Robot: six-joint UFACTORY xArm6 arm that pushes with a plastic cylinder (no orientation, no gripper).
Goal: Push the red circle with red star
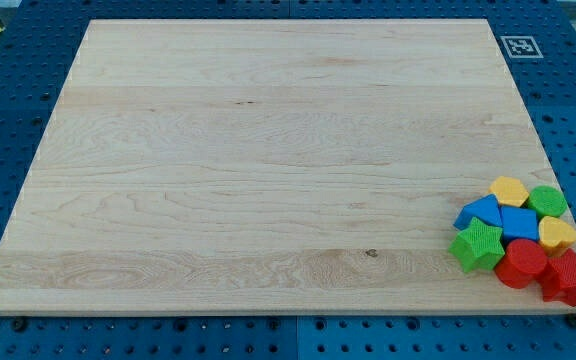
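The red circle [521, 264] lies near the board's bottom right corner, touching the red star [568, 277] on its right. Both sit at the lower edge of a tight cluster of blocks. My tip does not show in the view; the arm is out of frame.
The cluster also holds a green star [478, 245], a blue triangle-like block [479, 211], a blue block [519, 222], a yellow hexagon [509, 190], a green block [547, 201] and a yellow block [557, 235]. The wooden board [268, 160] has a white marker tag [518, 46] beside its top right corner.
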